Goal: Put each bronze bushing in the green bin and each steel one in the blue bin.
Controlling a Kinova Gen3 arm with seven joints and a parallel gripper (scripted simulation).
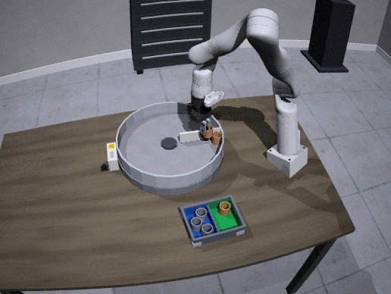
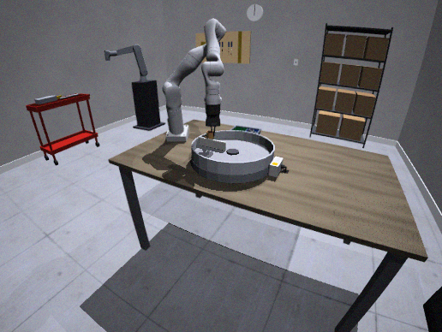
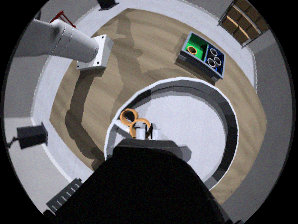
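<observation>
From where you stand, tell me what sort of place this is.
Probably a workshop or robot lab: a black metal shelf rack stacked with cardboard boxes, a red wheeled cart, and a second grey arm on a black pedestal by the wall.

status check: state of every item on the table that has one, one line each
hand: shut on a bronze bushing, down inside the turntable
held bronze bushing: gripped, near the turntable wall
second bronze bushing: loose, upright on the turntable beside the held one
turntable: only those two bushings on it
blue bin: three steel bushings in it, upright
green bin: one bronze bushing in it, upright
</observation>
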